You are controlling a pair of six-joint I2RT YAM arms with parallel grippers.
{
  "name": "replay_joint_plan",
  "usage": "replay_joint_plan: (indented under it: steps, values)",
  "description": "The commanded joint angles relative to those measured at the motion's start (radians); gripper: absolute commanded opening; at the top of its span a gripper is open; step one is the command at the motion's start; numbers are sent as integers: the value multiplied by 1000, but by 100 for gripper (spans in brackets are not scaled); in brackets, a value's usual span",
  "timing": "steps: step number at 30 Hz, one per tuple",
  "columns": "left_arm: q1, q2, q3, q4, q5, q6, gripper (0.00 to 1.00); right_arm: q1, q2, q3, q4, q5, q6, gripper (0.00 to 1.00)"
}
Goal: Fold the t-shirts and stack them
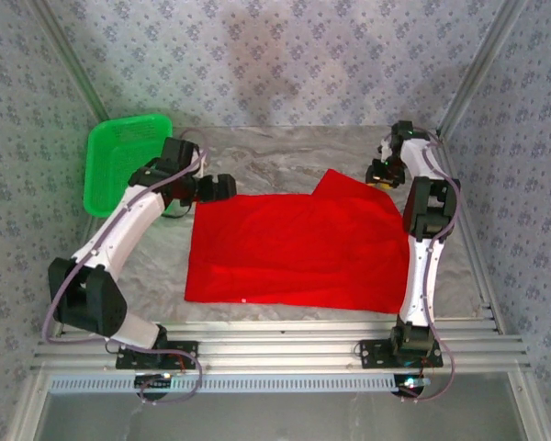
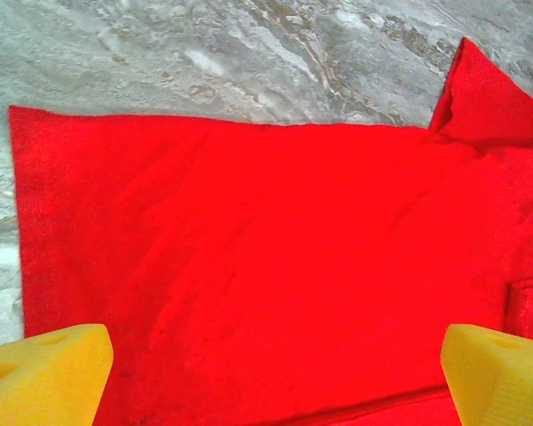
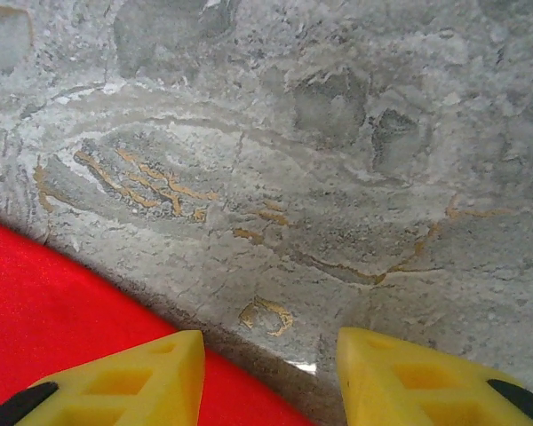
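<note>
The left hand (image 1: 219, 186) sits at the far left corner of the t-shirt (image 1: 298, 248), with its two yellow fingers (image 2: 44, 373) spread wide and nothing held between them. In the left wrist view the fingers stand at the lower corners of the frame, with red cloth (image 2: 266, 248) across the gap between them. The right hand (image 1: 378, 175) sits at the far right corner of the t-shirt, and its yellow fingers (image 3: 133, 373) are also spread and hold nothing. In the right wrist view, one finger is over the edge of the red cloth (image 3: 44, 311) and the other is over bare bench (image 3: 338, 133). The left hand does not touch the cloth; whether the right hand touches it cannot be determined. The t-shirt is bright red, plain on the side facing up, and lies flat in the middle of the bench (image 1: 285, 152) between the two arms as a rough rectangle. Its far and left edges are straight, and a triangular flap (image 2: 489, 98) sticks out at the far right corner. Shallow creases run across the cloth. A small pale speck (image 1: 243, 299) sits near the near edge, too small to identify. The bench surface is grey and marbled with tan veins. A green mesh basket (image 1: 119, 161) stands tilted at the far left, apart from the t-shirt and partly behind the left arm. Patterned walls (image 1: 275, 55) enclose the bench, and metal rails (image 1: 285, 344) run along its near edge.
</note>
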Motion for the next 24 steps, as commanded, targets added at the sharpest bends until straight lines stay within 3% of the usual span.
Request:
replay_joint_plan:
  steps: [1, 6, 13, 24]
  values:
    - [18, -45, -20, -28, -20, -15, 95, 16, 57, 23, -43, 5, -20, 43]
    - [28, -74, -48, -29, -23, -18, 95, 37, 58, 27, -53, -6, -27, 38]
    - [34, -100, -89, -24, -11, -34, 95, 52, 26, 50, 1, -14, 5, 42]
    - [35, -166, -162, -10, -6, -53, 96, 108, 167, 292, -17, -105, 63, 47]
